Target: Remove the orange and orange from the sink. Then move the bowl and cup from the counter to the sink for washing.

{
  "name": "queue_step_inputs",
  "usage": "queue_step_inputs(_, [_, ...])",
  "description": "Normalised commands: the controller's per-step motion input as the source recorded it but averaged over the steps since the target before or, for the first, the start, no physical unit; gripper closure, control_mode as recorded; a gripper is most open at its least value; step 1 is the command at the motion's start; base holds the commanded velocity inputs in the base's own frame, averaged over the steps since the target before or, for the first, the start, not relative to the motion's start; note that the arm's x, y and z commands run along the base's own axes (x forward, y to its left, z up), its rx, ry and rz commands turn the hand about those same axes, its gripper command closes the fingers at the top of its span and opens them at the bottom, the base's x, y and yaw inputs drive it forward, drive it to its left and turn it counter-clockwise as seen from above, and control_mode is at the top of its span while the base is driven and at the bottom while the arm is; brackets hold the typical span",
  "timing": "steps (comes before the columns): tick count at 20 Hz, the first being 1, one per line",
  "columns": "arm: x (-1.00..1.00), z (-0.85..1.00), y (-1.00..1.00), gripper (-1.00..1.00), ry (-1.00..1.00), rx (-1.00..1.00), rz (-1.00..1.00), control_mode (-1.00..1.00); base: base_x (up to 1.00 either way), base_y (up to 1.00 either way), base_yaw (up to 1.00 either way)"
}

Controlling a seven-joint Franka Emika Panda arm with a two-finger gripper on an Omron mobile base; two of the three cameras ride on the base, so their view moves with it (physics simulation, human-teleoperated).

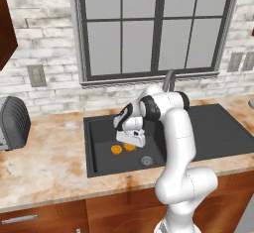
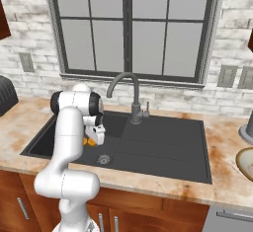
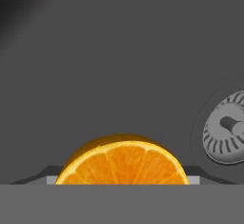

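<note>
- Fingers: the gripper (image 1: 130,144) is down inside the sink (image 1: 99,128), its jaws straddling one orange (image 3: 122,161). In the hand view the cut face sits between the fingertips, which barely rise at either side. Whether they are clamped on the fruit or merely around it cannot be told.
- Second orange (image 1: 116,149): lies on the basin floor just beside the first, to its left in the left base view.
- Drain (image 3: 228,127): close to the bracketed fruit, uncovered.
- Bowl (image 2: 245,163): on the counter (image 2: 222,176), well apart from the basin; not yet moved.
- Risk: the fruit is rounded, so uneven contact could squeeze it out on lifting.
- Risk: the neighbouring orange is near enough for a finger to nudge it.
- Risk: a dropped fruit could roll off across the basin floor, out from under the gripper.
</note>
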Motion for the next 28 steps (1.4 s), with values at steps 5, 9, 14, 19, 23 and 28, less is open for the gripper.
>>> queue_step_inputs(5, [-0.25, 0.45, -0.01, 1.00, 0.00, 0.00, -0.02, -1.00, 0.00, 0.00, 0.00])
queue_step_inputs(9, [-0.37, 0.41, 0.00, 1.00, 0.00, 0.00, 0.00, -1.00, 0.00, 0.00, 0.00])
queue_step_inputs(14, [-0.44, 0.41, 0.00, 1.00, -0.09, 0.00, 0.00, -1.00, 0.00, 0.00, 0.00])
queue_step_inputs(19, [-0.41, 0.49, 0.01, 1.00, -0.10, 0.00, 0.00, -1.00, 0.00, 0.00, 0.00])
queue_step_inputs(23, [-0.38, 0.53, 0.03, 1.00, -0.02, 0.00, 0.00, -1.00, 0.00, 0.00, 0.00])
queue_step_inputs(28, [-0.35, 0.56, 0.10, 1.00, 0.00, 0.00, 0.00, -1.00, 0.00, 0.00, 0.00])
